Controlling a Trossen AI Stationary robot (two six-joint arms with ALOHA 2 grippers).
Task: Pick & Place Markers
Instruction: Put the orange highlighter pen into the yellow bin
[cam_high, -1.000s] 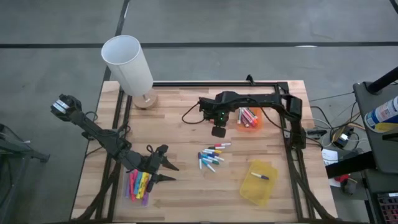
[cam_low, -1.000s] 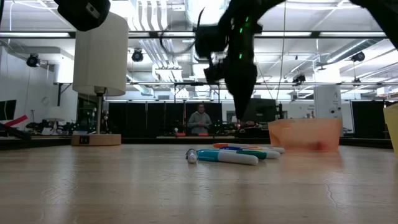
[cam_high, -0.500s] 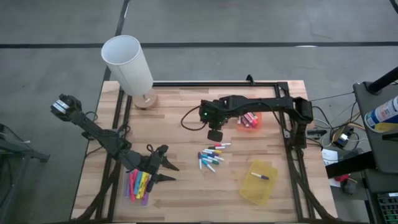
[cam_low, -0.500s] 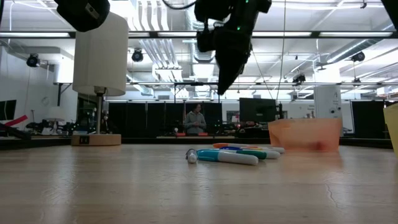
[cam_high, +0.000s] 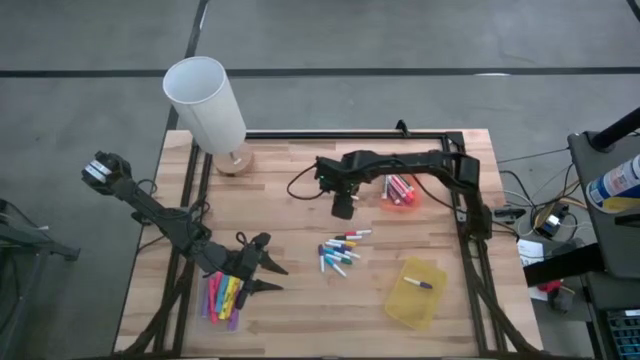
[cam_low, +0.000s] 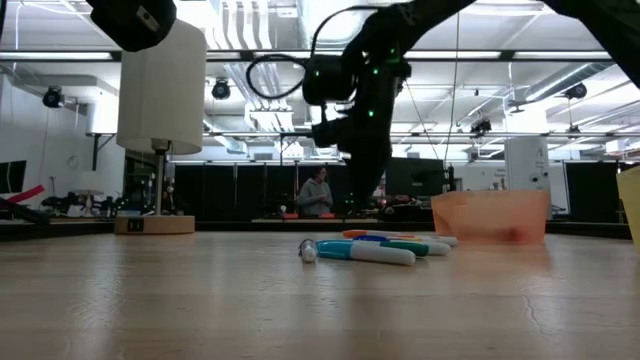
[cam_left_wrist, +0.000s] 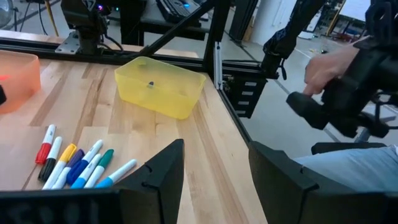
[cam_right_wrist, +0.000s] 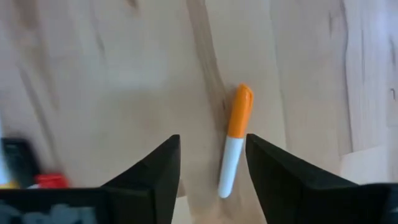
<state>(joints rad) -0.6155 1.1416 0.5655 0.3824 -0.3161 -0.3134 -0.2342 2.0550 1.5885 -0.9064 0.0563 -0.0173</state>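
Standing by the butcher-block table (cam_high: 290, 310): loose markers (cam_high: 338, 252) piled at center, right gripper (cam_high: 343, 208) hanging at their 12 o'clock, fingers spread, holding nothing. Left gripper (cam_high: 268, 277) parked at 8 o'clock, jaws apart. Lamp (cam_high: 205, 103) at 11; person (cam_low: 315, 192) way back.

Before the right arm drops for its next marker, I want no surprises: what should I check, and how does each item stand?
1. Right end effector open: ok.
2. Orange-capped marker lies flat on the table, in line with the gap between its fingers: ok.
3. Nothing else touches that marker: ok.
4. Left end effector waits far off, open, at the table's left side: ok.
5. Clearance above the marker: cannot tell.
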